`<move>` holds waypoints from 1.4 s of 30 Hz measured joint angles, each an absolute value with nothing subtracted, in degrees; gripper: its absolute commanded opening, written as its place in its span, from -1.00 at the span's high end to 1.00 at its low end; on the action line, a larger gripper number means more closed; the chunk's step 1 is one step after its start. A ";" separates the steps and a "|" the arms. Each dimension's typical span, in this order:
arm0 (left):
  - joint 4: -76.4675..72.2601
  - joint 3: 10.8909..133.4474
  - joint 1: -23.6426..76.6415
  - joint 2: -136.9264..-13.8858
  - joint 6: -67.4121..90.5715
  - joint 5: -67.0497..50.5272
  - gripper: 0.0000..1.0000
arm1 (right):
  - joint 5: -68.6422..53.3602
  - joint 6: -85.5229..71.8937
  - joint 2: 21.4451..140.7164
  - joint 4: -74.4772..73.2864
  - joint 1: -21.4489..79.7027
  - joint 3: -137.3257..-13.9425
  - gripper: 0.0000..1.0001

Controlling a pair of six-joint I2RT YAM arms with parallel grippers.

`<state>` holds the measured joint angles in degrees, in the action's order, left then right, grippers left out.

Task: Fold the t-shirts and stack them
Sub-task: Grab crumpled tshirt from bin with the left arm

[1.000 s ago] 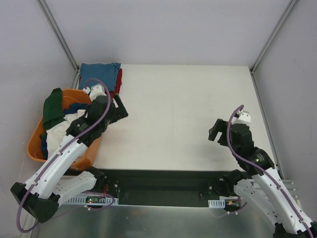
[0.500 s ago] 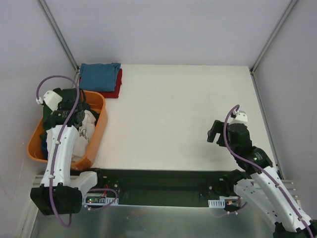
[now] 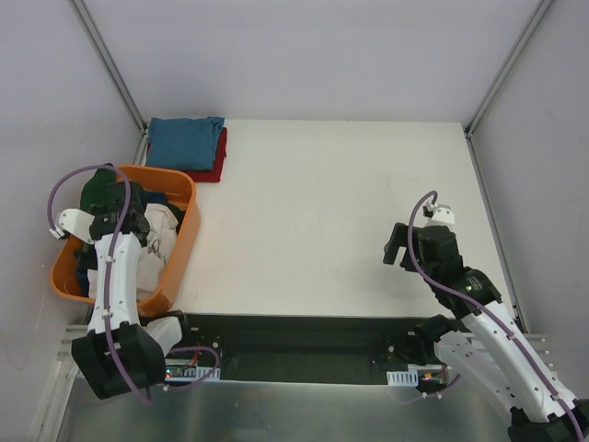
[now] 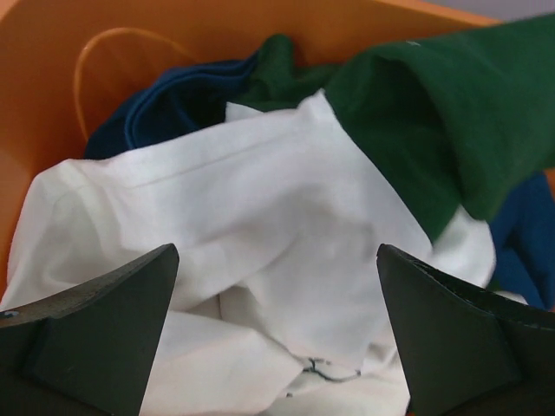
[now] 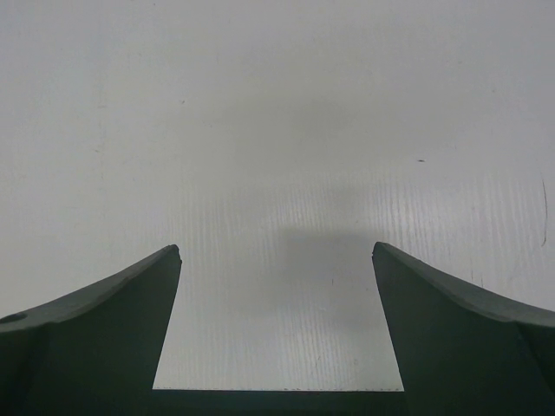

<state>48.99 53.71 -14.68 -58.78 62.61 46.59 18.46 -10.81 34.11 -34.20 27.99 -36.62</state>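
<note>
The left arm has swung from the white desk (image 3: 322, 203) over the orange plastic basket (image 3: 190, 224). Its left claw (image 4: 276, 253) is spread wide just above the crumpled cream t-shirt beside a dark green one. At the desk's far-left corner, a folded blue t-shirt (image 3: 184, 141) lies on a red t-shirt (image 3: 217, 162). The right claw (image 5: 276, 253) hangs spread over bare desk.

Colours: basket, tees, counter
Basket (image 3: 190, 221) orange. Cream tee (image 4: 260, 217) w/ bit of black print; dk green tee; navy tee (image 4: 165, 108); blue tee (image 3: 184, 143); red tee (image 3: 219, 158). Counter (image 3: 322, 203) white. Left tool (image 4: 276, 251), right tool (image 5: 276, 251) dk grey.
</note>
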 measured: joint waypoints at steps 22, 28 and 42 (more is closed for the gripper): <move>46.50 58.48 -20.71 -75.37 62.24 41.50 1.00 | 18.59 -10.24 35.33 -34.20 27.99 -36.62 -0.93; 44.49 58.22 -20.64 -63.37 59.07 33.21 1.00 | 18.59 -10.22 35.18 -34.20 27.99 -36.62 -0.93; 43.20 74.19 -20.60 -46.26 51.64 15.86 1.00 | 18.59 -10.24 33.30 -34.20 27.99 -36.62 -0.93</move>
<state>43.20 74.19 -20.60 -46.26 51.64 15.86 18.59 -10.24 33.30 -34.20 27.99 -36.62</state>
